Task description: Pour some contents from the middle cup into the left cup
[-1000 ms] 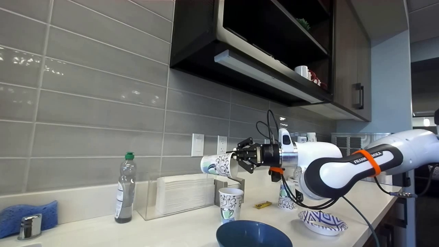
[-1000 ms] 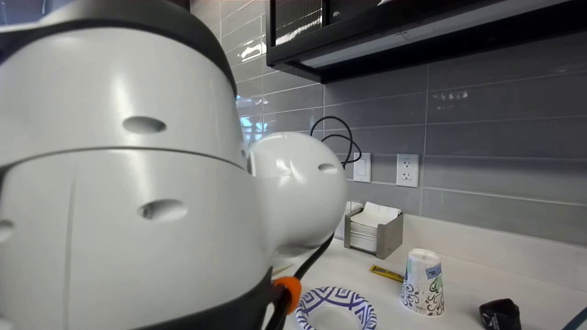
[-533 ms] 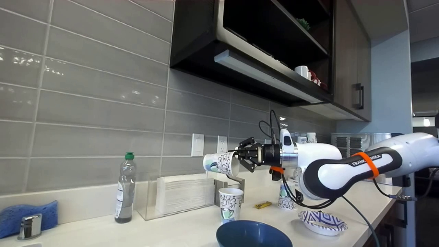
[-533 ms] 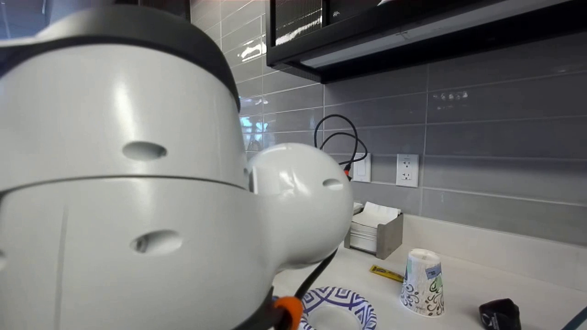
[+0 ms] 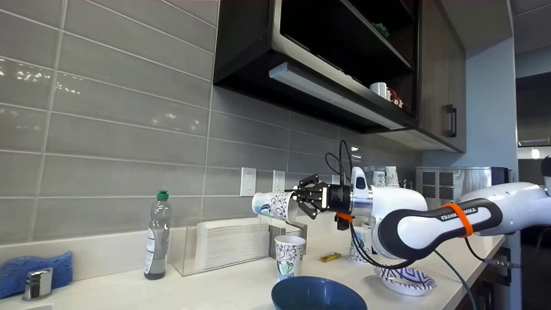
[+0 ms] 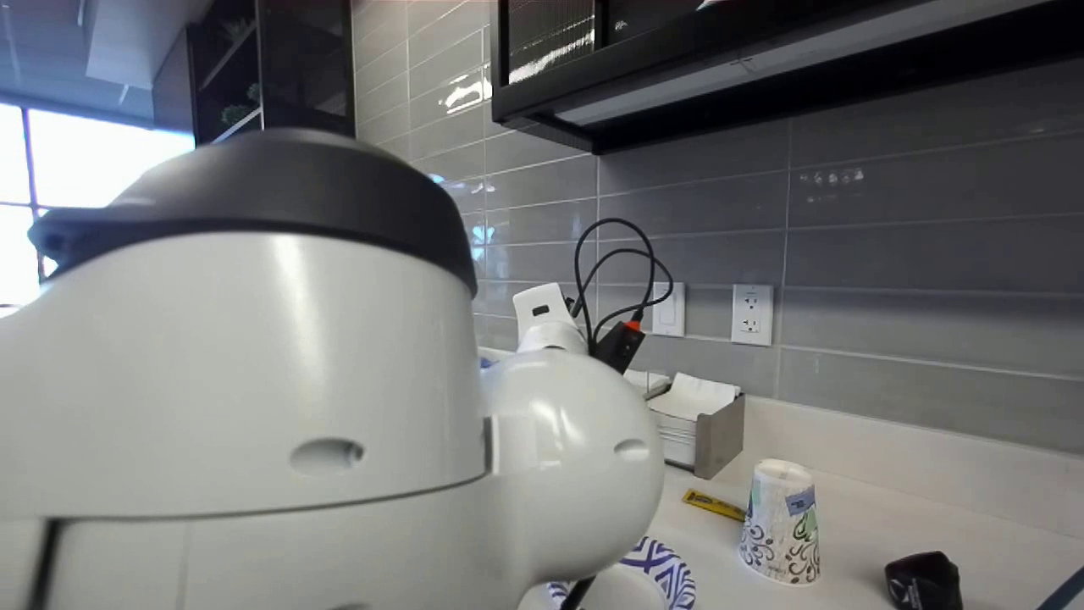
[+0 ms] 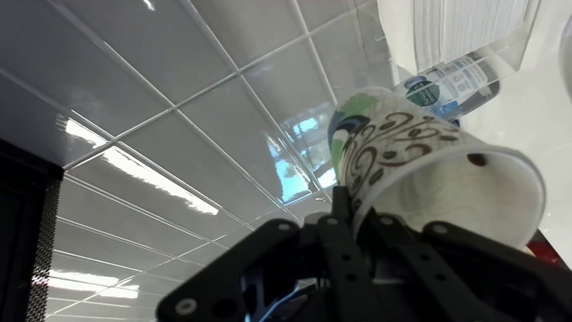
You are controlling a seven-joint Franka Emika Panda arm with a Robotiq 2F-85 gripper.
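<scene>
1. The black two-fingered claw (image 7: 356, 217) is closed on the rim of a tapered white paper cup with brown scrolls and green-blue print (image 5: 274, 206), one finger outside the wall, one inside the mouth.
2. This held cup is up in the air, nearly on its side, base pointing away from the claw, mouth facing it and dipping slightly.
3. Lower down, apart from the held cup, an upright white paper cup with dark scrolls and a green motif (image 5: 289, 256) stands on the white countertop (image 5: 215, 295). Whether it sits straight beneath the mouth I cannot tell.
4. A round dark blue bowl (image 5: 318, 295) hides part of the upright cup's base; contact is unclear.
5. Behind the upright cup are a grey metal napkin holder (image 6: 720, 436) and a clear plastic box (image 5: 190, 249) of folded white paper towels (image 5: 232, 241).
6. In both exterior views a third patterned white paper cup (image 6: 781, 529) rests upside down, a flat yellow packet (image 6: 714, 504) just beside it.
7. A white paper bowl with blue geometric pattern (image 5: 405, 282) lies near the counter's edge.
8. Farthest off stand a clear green-capped bottle (image 5: 157, 241), a blue sponge (image 5: 60, 269) and a chrome fixture (image 5: 38, 284).
</scene>
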